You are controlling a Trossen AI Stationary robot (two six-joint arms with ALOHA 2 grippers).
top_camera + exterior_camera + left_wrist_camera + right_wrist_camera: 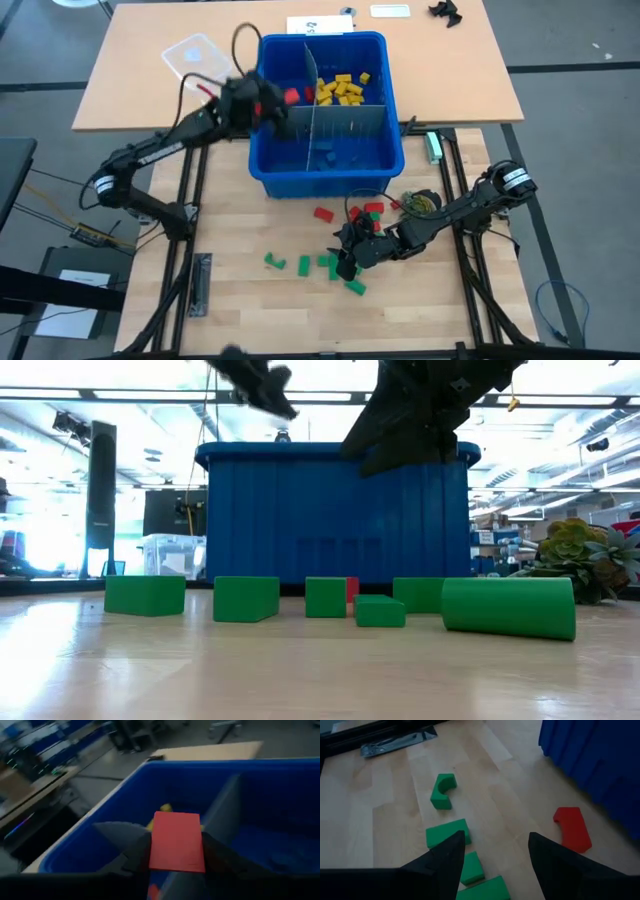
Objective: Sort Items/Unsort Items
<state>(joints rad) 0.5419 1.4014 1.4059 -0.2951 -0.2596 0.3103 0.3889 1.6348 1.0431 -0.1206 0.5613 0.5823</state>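
Loose blocks (330,262): green and red, on the table in front of the bin.
Right gripper (495,851): jaws apart, empty, over the green blocks near the bin.
Bin (268,160): yellow blocks (340,88) in far-right compartment.
Left gripper (176,851): clamped on a red block (176,841) over the bin's left compartment.
Low view only: green cylinder (508,607).

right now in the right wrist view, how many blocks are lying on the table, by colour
green blocks: 4
red blocks: 1
total: 5
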